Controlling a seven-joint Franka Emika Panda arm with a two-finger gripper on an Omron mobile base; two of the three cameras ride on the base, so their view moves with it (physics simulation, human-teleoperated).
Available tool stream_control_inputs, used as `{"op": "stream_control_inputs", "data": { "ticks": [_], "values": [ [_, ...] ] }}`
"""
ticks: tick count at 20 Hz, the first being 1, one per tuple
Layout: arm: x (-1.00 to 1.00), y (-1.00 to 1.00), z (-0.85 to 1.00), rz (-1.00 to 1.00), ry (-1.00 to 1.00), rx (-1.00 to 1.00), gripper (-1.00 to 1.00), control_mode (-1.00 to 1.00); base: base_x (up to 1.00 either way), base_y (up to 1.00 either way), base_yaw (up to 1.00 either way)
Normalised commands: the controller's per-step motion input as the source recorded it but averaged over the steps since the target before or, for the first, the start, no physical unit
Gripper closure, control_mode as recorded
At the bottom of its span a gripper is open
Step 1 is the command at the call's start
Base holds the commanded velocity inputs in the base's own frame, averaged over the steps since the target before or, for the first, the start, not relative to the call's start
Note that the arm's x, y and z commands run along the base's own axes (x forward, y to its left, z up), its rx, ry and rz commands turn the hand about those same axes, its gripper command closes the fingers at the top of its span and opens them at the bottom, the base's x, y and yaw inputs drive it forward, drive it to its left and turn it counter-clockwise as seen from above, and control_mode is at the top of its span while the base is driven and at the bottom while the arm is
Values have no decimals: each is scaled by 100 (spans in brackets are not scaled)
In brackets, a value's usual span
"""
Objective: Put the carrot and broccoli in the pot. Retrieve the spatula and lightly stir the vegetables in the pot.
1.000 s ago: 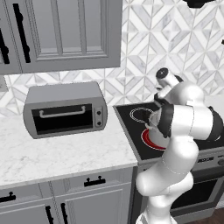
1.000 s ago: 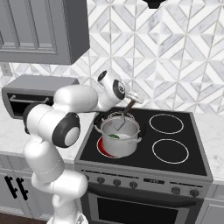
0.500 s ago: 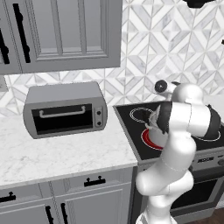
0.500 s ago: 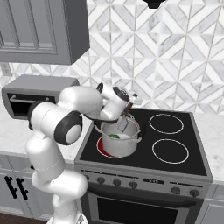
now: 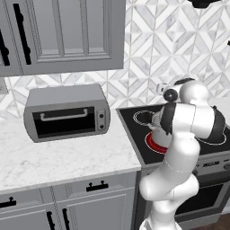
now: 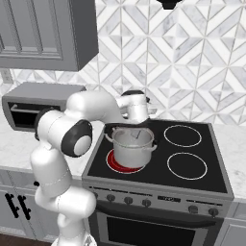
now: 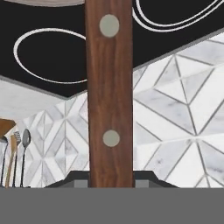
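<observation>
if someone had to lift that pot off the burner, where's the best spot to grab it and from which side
Probably by its two small side handles, which stick out near the rim of the pot on its left and right in the right base view. Come in from those sides; the spatula and gripper are above its open top.

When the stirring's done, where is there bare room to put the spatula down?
Free: marble counter in front of the toaster oven, and the two right-hand burners. Crowded: the red front-left burner, where the pot stands with the claw holding the spatula over it.

One pot (image 6: 133, 148), one spatula (image 7: 109, 94) in the gripper, one toaster oven (image 5: 67, 111), four burner rings.
</observation>
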Motion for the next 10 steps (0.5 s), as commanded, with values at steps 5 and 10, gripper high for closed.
{"op": "stream_control_inputs", "data": {
  "ticks": [5, 10],
  "values": [
    [-70, 20, -28, 0, -15, 0, 100, -100, 0, 0, 0],
    [-85, 22, -60, 0, -1, 0, 100, -100, 0, 0, 0]
  ]
}}
